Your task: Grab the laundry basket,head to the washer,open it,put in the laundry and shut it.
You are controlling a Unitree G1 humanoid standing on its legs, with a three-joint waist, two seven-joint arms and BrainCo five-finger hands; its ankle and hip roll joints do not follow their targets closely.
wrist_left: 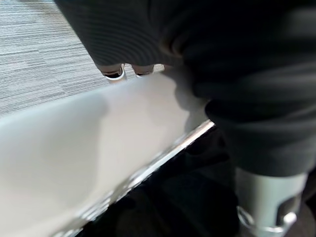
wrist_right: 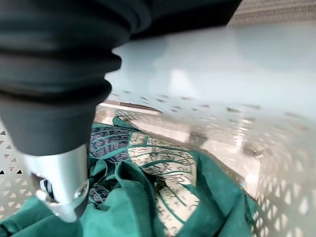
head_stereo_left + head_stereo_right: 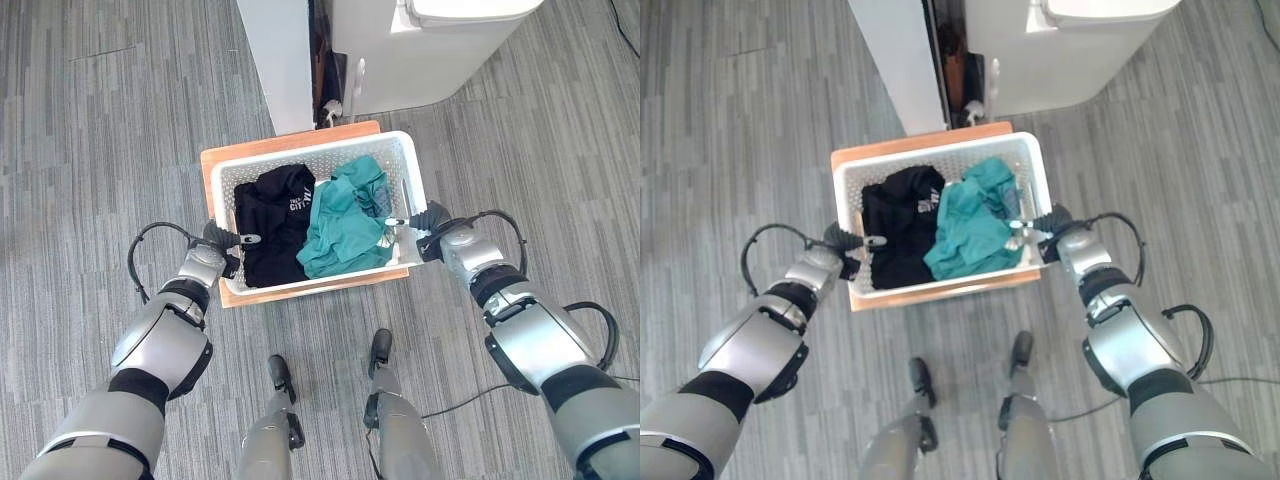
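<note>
A white perforated laundry basket (image 3: 300, 155) rests on a small wooden table. Inside lie a black garment (image 3: 272, 225) on the left and a teal garment (image 3: 345, 220) on the right. My left hand (image 3: 222, 238) is at the basket's left side. Its thumb (image 1: 266, 207) reaches inside over the rim (image 1: 74, 153) and its fingers (image 1: 114, 74) curl on the outside. My right hand (image 3: 425, 222) is open around the right side in the same way, its thumb (image 2: 59, 187) inside above the teal garment (image 2: 163, 197).
A white washer (image 3: 450, 40) stands just beyond the basket at the back right. A tall white panel (image 3: 280, 60) stands to its left, with a dark gap between them. Grey striped carpet lies open to the left and right.
</note>
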